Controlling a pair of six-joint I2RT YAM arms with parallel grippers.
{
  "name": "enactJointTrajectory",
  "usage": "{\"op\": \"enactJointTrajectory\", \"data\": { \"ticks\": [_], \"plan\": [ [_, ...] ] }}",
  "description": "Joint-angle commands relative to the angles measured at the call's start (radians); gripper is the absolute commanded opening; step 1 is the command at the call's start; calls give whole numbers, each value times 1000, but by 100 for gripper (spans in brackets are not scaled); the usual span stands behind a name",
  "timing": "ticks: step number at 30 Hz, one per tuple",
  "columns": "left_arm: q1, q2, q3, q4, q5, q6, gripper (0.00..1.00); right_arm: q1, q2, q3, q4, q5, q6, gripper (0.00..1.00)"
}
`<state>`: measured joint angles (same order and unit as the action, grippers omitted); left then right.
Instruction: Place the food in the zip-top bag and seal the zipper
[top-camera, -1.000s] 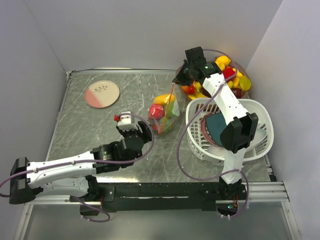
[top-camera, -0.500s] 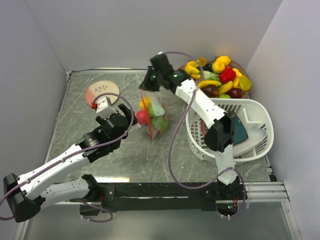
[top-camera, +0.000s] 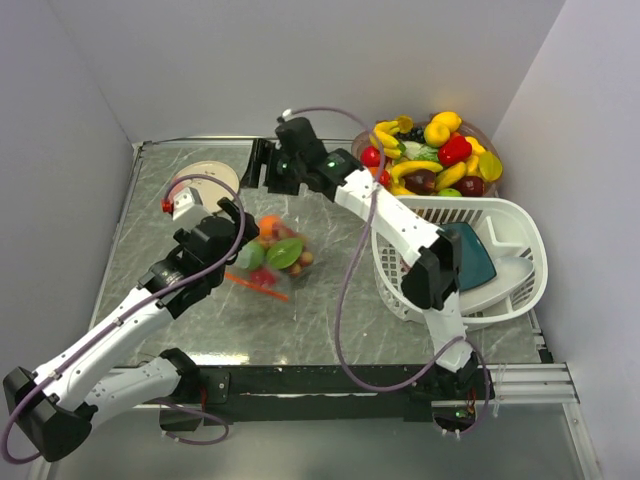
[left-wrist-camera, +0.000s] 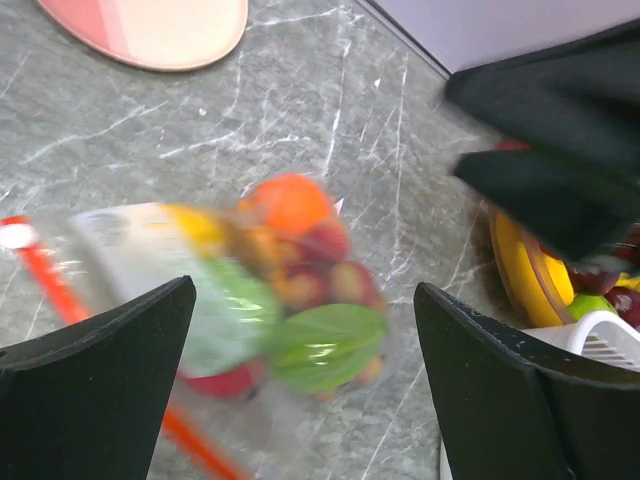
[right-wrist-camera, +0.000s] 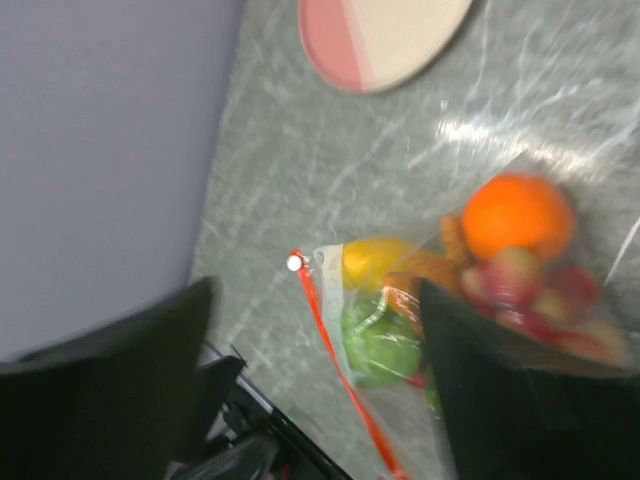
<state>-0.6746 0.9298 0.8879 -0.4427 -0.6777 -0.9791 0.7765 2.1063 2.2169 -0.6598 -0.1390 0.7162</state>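
The zip-top bag (top-camera: 272, 258) lies flat on the table with neither gripper touching it. The food inside it shows as an orange piece (left-wrist-camera: 290, 203), green pieces (left-wrist-camera: 325, 345), a yellow one (right-wrist-camera: 375, 262) and reddish ones. The zipper (right-wrist-camera: 335, 370) runs along the bag's near-left edge, with its white slider (right-wrist-camera: 294, 263) at the end. My left gripper (top-camera: 240, 228) hovers open just left of the bag; from the left wrist the bag sits below the wide-apart fingers. My right gripper (top-camera: 258, 172) hangs open above and behind the bag.
A clear bowl (top-camera: 358, 148) piled with more toy fruit stands at the back right. In front of it stands a white slatted basket (top-camera: 520, 270) holding a teal plate (top-camera: 468, 255). A pink plate (top-camera: 205, 175) lies at the back left, partly behind my left arm.
The right gripper has opened and let go of the bag, which dropped from hanging to lying on the table. Both arms have swung left, and the left gripper has opened wider.
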Motion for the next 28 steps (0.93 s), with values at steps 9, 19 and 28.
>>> {"op": "enactJointTrajectory", "data": {
  "ticks": [9, 19, 28],
  "plan": [
    [18, 82, 91, 99, 182, 166, 97, -19, -633, -548, 195, 300, -135, 100],
    [18, 162, 68, 185, 316, 177, 97, -20, -1019, -1008, 309, 510, -146, 100],
    [18, 124, 33, 234, 319, 188, 97, -20, -1052, -1042, 322, 503, -152, 100]
  ]
}}
